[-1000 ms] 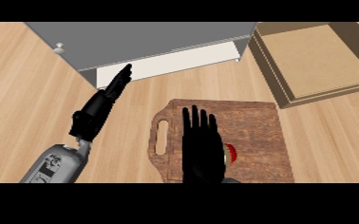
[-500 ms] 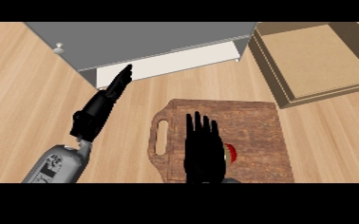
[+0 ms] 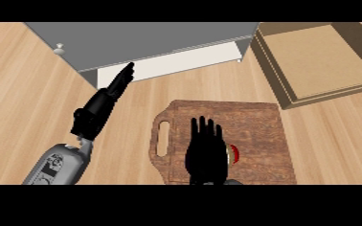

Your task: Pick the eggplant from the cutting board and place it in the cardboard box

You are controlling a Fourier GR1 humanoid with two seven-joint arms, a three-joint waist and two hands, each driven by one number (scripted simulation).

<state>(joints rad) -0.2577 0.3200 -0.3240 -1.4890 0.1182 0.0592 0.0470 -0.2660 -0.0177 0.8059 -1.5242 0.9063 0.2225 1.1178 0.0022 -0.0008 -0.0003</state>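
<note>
The right hand (image 3: 206, 154) lies flat over the cutting board (image 3: 251, 124), fingers straight and close together. A bit of red peeks out beside it. The left hand (image 3: 99, 110) rests left of the board, fingers straight. The cardboard box (image 3: 304, 60) sits beyond the board's far right corner.

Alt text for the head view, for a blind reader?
The right hand, fingers straight, hovers over a wooden cutting board, hiding all but a red sliver beside it. The left hand rests open at left; an open cardboard box sits at upper right.
</note>
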